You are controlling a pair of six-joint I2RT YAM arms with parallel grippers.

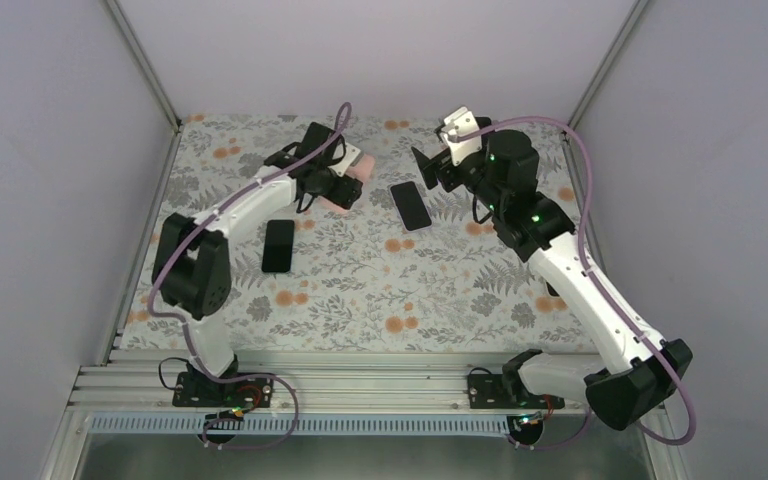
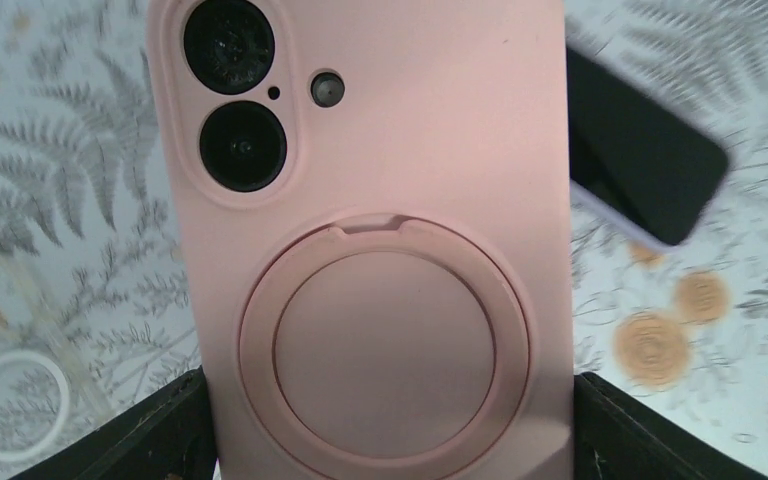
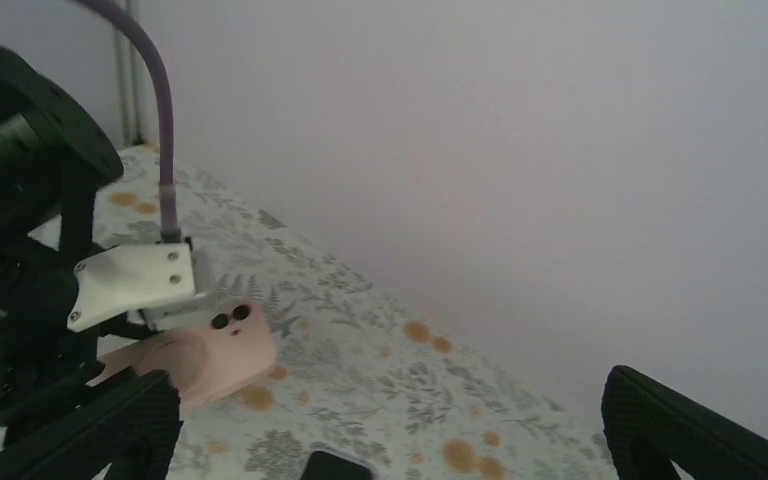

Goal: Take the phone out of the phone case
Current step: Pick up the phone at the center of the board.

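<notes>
Pink and matte, the case [image 2: 410, 130] sits back-up in the left hand [image 2: 388, 395]. The two dark fingers [image 2: 160, 430] press its long edges at the ring end, so this hand is pinching the case across its width. From that hand the long axis runs straight out from 6 to 12 o'clock, with the camera end free at 12. Dark lenses fill both cut-outs, so the phone looks to be still inside. Seen from above, the case is at about 12 o'clock on the tabletop [image 1: 440, 290], slightly left of centre, and it seems raised off the print, though I cannot be certain. The right hand [image 3: 390, 400] is spread wide with nothing between its fingers. It is near the case, which lies toward 9 o'clock from it in the overhead view and low at 8 o'clock in its own camera. A bare dark phone [image 1: 410, 205] lies just below the right hand, and another [image 1: 278, 245] is at 7 o'clock from the case. The left arm already has the case, so its next move is probably to bring it over to the right hand. That hand would then take the free camera end and work along the long axis to push or peel the phone out.
</notes>
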